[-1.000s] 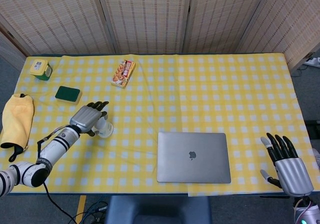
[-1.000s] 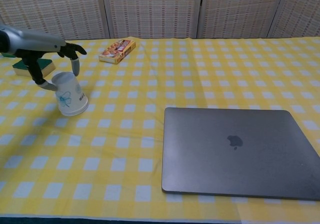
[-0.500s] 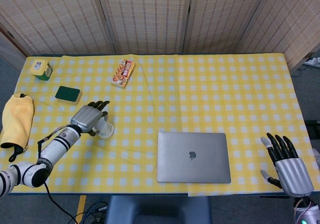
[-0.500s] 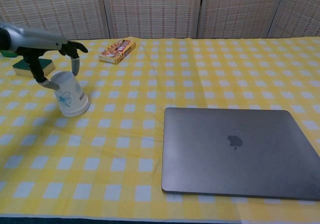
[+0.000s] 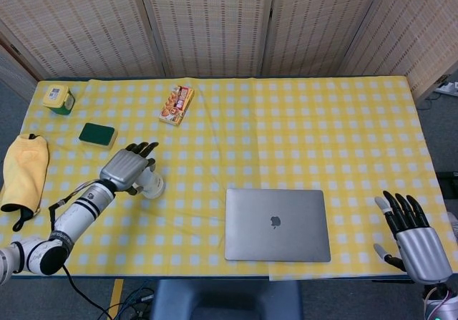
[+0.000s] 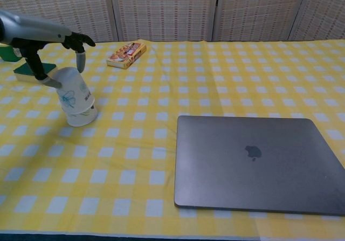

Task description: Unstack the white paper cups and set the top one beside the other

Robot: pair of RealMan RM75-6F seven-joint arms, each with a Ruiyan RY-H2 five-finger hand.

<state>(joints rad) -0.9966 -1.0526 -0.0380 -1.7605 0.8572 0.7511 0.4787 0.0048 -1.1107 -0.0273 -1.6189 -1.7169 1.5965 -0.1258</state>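
Two white paper cups with prints stand upside down on the yellow checked cloth at the left. The top cup [image 6: 71, 87] is tilted and partly raised off the lower cup [image 6: 82, 115], whose rim rests on the cloth. My left hand [image 6: 51, 39] pinches the top cup between thumb and fingers from above and behind. In the head view the left hand [image 5: 127, 167] covers most of the cups [image 5: 152, 185]. My right hand [image 5: 415, 240] hangs open, fingers spread, over the table's front right corner, holding nothing.
A closed grey laptop [image 5: 278, 224] lies at the front centre. A snack box [image 5: 176, 104] sits at the back. A green sponge [image 5: 97, 134], a yellow-lidded jar [image 5: 57, 98] and a yellow cloth [image 5: 23, 170] are along the left side.
My left hand has risen slightly and drawn the top cup up off the lower one, so the stack looks taller. The right hand has barely moved.
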